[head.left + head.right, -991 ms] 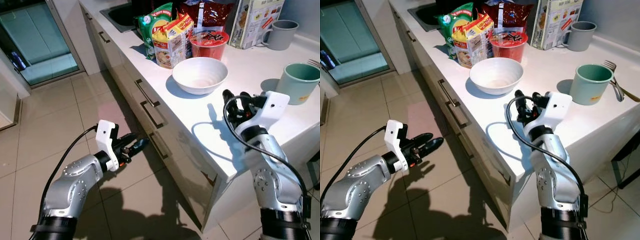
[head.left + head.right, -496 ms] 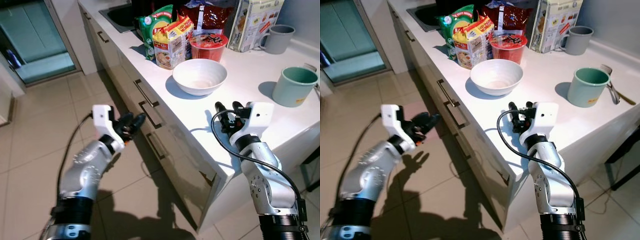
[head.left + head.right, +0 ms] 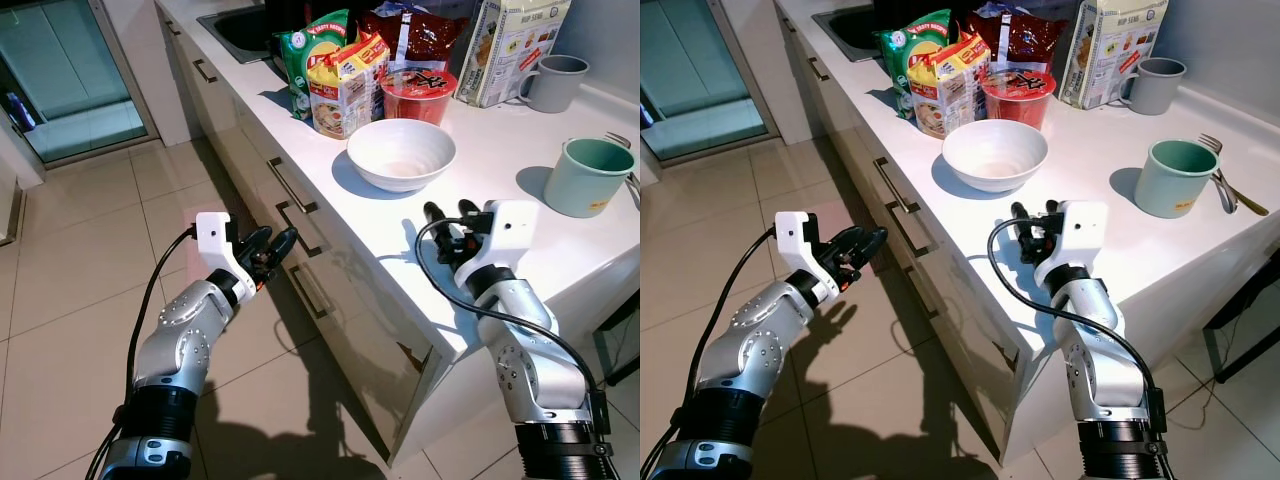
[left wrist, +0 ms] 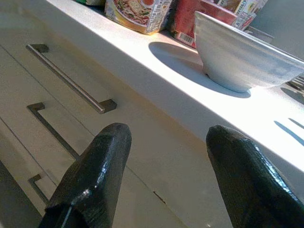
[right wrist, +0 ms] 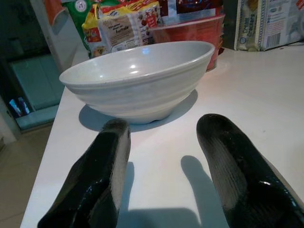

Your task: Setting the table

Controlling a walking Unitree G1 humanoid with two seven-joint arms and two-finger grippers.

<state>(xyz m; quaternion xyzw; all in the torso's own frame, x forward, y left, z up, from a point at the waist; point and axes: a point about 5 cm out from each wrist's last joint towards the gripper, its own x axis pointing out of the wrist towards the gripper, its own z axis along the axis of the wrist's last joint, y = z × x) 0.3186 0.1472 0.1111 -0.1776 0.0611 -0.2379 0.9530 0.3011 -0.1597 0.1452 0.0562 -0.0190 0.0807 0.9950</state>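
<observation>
A white bowl [image 3: 401,153] stands empty on the white counter [image 3: 560,235], with a green mug [image 3: 585,175] to its right and a fork [image 3: 1225,185] beside that mug. My right gripper [image 3: 447,212] hovers open and empty just above the counter, a short way in front of the bowl. In the right wrist view the bowl [image 5: 137,78] sits just past the spread fingers [image 5: 107,161]. My left gripper [image 3: 277,238] is open and empty, held below the counter edge before the drawer handles [image 4: 71,85].
Behind the bowl stand a red noodle cup [image 3: 418,92], noodle packets [image 3: 335,75], a carton [image 3: 510,45] and a grey mug [image 3: 556,80]. A sink [image 3: 240,25] lies at the counter's far end. Tiled floor [image 3: 80,260] spreads to the left, toward a glass door [image 3: 60,80].
My left gripper has moved a little closer to the cabinet. My right gripper has shifted slightly left in front of the bowl. Both stay open.
</observation>
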